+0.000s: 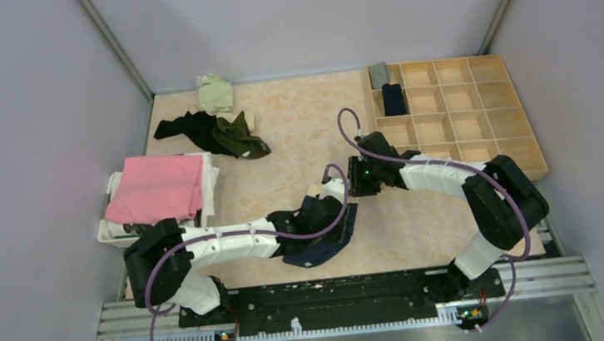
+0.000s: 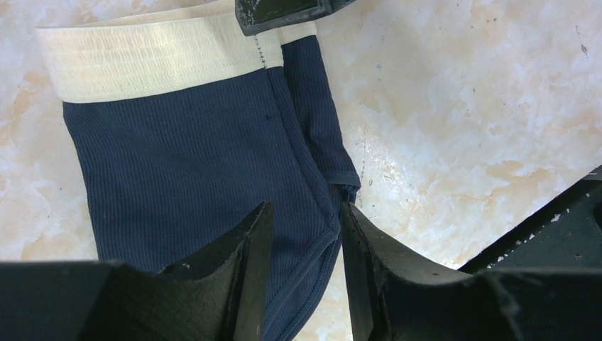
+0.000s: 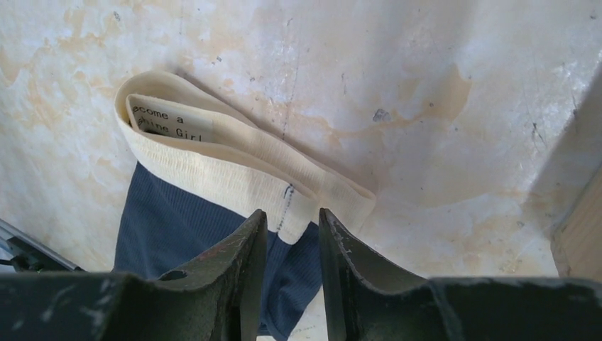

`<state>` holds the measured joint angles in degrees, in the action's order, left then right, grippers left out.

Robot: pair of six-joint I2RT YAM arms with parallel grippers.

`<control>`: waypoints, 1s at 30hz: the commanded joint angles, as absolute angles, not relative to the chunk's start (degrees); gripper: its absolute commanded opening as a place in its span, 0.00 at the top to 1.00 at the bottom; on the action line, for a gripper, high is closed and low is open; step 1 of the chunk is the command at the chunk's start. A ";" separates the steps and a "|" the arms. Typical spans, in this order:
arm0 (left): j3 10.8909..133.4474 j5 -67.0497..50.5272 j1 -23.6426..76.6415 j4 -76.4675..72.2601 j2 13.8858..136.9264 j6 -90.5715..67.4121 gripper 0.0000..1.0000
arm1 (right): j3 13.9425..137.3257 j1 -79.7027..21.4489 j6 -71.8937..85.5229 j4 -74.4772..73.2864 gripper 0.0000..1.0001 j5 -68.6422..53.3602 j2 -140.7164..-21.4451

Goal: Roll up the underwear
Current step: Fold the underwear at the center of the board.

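Navy underwear point(image 2: 192, 170) with a beige waistband point(image 2: 149, 53) lies flat on the table mid-scene, partly hidden under my left arm in the top view point(image 1: 327, 247). My left gripper point(image 2: 307, 207) is open, its fingers straddling the leg hem at the garment's right edge, low over the cloth point(image 1: 320, 219). My right gripper point(image 3: 291, 213) is also open, its fingers either side of the waistband's point(image 3: 234, 170) folded end, with navy cloth point(image 3: 177, 227) below; it sits at the waistband end point(image 1: 353, 184). A label with lettering point(image 3: 170, 121) shows inside the band.
More underwear point(image 1: 224, 134), dark and olive, lies piled at the back left, with a pale green piece point(image 1: 214, 91) behind it. A folded pink cloth point(image 1: 158, 187) rests on a white tray point(image 1: 112, 232) at left. A wooden compartment box point(image 1: 460, 113) at right holds a grey roll point(image 1: 379, 74) and a navy roll point(image 1: 394, 99).
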<state>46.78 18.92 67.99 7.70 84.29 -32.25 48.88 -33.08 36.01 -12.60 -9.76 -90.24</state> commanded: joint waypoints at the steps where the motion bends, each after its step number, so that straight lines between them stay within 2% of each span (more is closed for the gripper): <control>1: 47.56 19.38 68.29 6.55 84.49 -32.32 0.53 | 51.65 -32.57 35.09 -10.19 0.68 -10.43 -92.70; 8: 47.56 19.60 68.29 6.72 84.61 -32.34 0.53 | 51.99 -32.47 34.72 -9.52 0.71 -10.96 -95.14; 13: 47.69 19.56 68.29 6.80 85.03 -32.23 0.53 | 51.60 -32.47 34.70 -8.57 0.82 -11.53 -95.39; 17: 47.69 19.76 68.29 6.90 85.11 -32.34 0.53 | 51.82 -32.46 34.72 -8.44 0.87 -11.95 -95.82; 22: 47.72 20.09 68.29 7.09 84.90 -32.42 0.53 | 51.92 -32.43 34.91 -8.26 0.76 -12.38 -95.10; 30: 48.10 20.03 68.29 7.20 85.25 -32.28 0.53 | 52.12 -32.47 34.89 -8.26 0.76 -13.48 -94.47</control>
